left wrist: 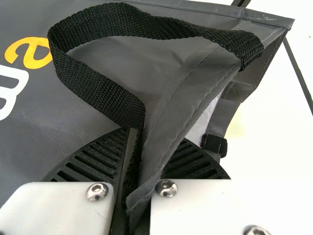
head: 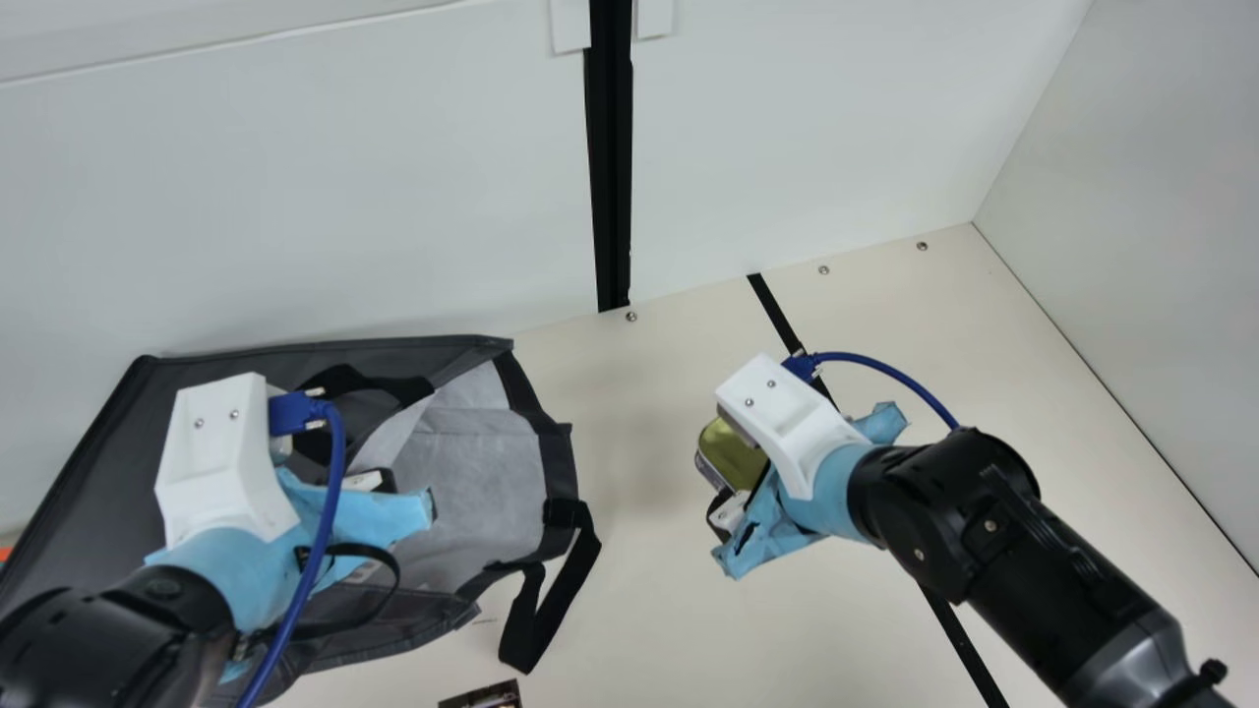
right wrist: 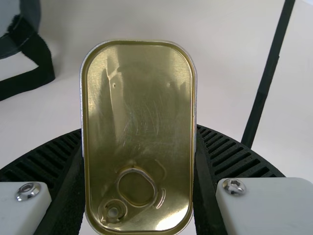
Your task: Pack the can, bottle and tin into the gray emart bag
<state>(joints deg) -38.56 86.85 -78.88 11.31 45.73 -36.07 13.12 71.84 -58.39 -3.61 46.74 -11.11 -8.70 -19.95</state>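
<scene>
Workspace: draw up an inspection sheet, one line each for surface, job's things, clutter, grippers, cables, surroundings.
Surface: cream table, crossed by a black strip.
Job's things: gray bag lying at the main view's left, pale lining showing; gold-faced tin with pull ring, in the right gripper.
Clutter: dark printed item at the main view's bottom edge, cut off; small orange patch at its left edge, unidentifiable.
Grippers: left gripper shut on the bag's edge and a black strap; right gripper shut on the tin's long sides.
Cables: a blue cable at each wrist, left and right.
Surroundings: white panels with a black upright between.
</scene>
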